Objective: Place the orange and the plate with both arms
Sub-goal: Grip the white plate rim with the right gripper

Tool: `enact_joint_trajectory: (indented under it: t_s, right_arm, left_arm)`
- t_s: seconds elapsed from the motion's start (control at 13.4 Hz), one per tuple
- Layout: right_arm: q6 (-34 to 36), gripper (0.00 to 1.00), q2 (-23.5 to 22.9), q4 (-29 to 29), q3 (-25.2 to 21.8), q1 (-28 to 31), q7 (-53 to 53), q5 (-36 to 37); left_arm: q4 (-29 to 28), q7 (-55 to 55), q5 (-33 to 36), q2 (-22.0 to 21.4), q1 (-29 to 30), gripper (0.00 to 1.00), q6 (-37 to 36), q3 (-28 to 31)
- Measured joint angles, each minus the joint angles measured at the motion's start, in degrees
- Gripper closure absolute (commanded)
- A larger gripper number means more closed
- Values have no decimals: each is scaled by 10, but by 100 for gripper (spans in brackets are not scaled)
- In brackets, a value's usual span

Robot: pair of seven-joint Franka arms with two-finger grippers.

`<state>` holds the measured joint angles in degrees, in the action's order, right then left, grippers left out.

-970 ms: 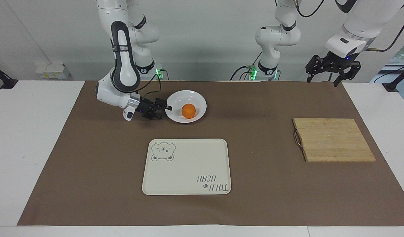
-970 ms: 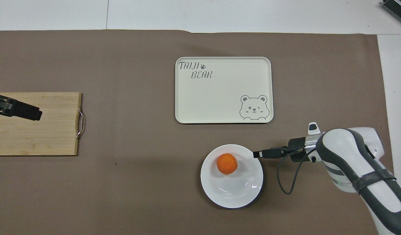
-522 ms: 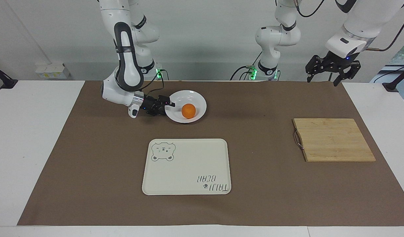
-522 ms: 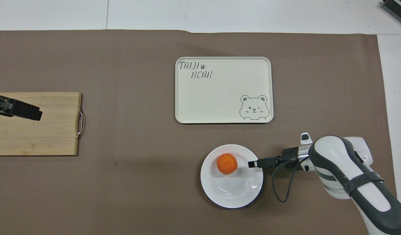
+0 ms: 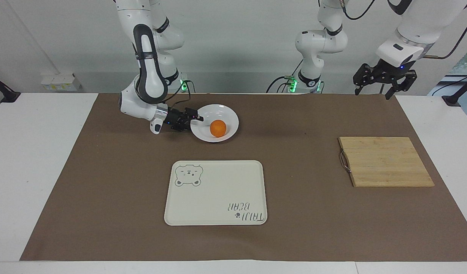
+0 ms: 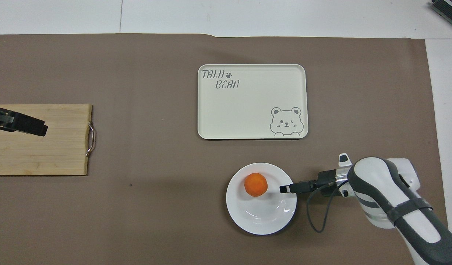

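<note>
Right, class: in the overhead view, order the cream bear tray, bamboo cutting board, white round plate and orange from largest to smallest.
1. Cream rectangular bear tray
2. Bamboo cutting board, though the frame edge cuts it off, so this ranking is unsure
3. White round plate
4. Small orange

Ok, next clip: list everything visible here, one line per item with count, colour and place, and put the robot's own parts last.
orange: one, bright orange, in the plate.
plate: one, glossy white, on the mat toward the right arm's end, nearer to the robots than the tray.
tray: one, cream with a bear drawing and lettering, mid-table, nothing on it.
cutting board: one, light wood with a metal handle, toward the left arm's end.
mat: one, brown, covering most of the table.
right gripper: one, black, low at the plate's rim on the right arm's side, fingertips over the rim.
left gripper: one, black, open, raised over the left arm's end of the table, waiting.
</note>
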<state>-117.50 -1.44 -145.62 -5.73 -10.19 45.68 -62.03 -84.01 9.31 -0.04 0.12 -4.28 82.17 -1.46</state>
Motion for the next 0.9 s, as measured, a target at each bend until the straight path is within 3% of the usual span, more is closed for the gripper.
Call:
enact_joint_trajectory:
  t_s: [0.15, 0.45, 0.9]
  right_arm:
    - [0, 78, 0, 0, 0, -1, 0, 0]
    - [-4, 100, 0, -1, 0, -1, 0, 0]
    - [-8, 100, 0, 6, 0, -2, 16, 0]
  left_arm:
    - [0, 0, 0, 0, 0, 0, 0, 0]
    - [0, 0, 0, 0, 0, 0, 0, -1]
    - [0, 0, 0, 0, 1, 0, 0, 1]
